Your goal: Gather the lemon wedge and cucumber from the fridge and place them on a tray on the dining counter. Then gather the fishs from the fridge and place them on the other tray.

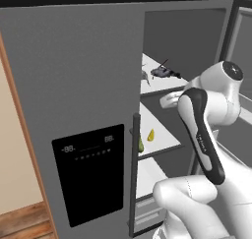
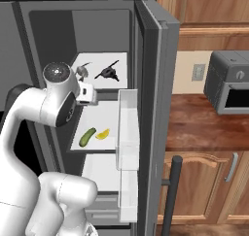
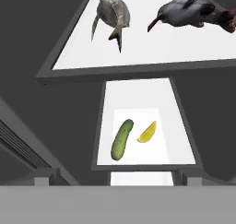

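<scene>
The fridge stands open with my gripper (image 2: 89, 95) reaching in at upper-shelf height, jaws open and nothing between them. On the upper shelf (image 3: 138, 57) lie a grey fish (image 3: 110, 13) and a dark fish (image 3: 189, 11). Below, the middle shelf (image 3: 179, 149) carries a green cucumber (image 3: 121, 139) with a yellow lemon wedge (image 3: 147, 132) just to its right. The right base view shows the cucumber (image 2: 87, 137) and lemon wedge (image 2: 102, 134) below my hand. The trays and the dining counter are out of view.
The left fridge door (image 1: 74, 85) is shut and bears a black dispenser panel (image 1: 88, 174). The right door (image 2: 155, 109) stands open with white bins (image 2: 127, 128). A toaster oven sits on a wooden counter (image 2: 204, 123) to the right.
</scene>
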Controlling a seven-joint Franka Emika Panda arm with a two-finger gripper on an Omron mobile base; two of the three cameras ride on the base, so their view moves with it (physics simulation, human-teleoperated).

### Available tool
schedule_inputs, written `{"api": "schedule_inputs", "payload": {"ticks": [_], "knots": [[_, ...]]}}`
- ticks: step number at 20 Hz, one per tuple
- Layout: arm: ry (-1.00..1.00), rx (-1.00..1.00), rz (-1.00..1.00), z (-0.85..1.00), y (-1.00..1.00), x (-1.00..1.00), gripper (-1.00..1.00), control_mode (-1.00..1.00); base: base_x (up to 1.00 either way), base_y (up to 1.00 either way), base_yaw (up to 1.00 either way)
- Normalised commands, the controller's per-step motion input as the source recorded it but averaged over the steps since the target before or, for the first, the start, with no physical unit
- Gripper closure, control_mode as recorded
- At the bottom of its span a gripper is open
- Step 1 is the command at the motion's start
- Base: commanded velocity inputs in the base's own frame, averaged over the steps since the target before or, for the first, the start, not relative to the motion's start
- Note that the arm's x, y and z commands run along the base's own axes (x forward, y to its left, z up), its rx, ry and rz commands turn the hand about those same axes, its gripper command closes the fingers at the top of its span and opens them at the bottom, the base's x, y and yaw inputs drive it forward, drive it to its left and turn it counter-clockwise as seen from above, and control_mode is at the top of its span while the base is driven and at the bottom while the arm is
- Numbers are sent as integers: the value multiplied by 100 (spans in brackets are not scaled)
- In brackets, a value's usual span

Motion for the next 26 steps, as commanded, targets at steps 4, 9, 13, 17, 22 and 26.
{"api": "schedule_inputs", "payload": {"ticks": [4, 9, 13, 17, 22, 26], "knots": [[-9, -3, 0, 9, 0, 16, -100, -100, 0, 0, 0], [-9, -1, 4, 26, 4, 18, -100, -100, 0, 0, 0], [-5, 0, 3, 23, 2, 36, -100, -100, 0, 0, 0], [2, 0, 0, 6, 0, 53, -100, -100, 0, 0, 0], [5, 0, 0, 0, 0, 66, -100, -100, 0, 0, 0], [0, 0, 0, 0, 0, 57, -100, -100, 0, 0, 0]]}}
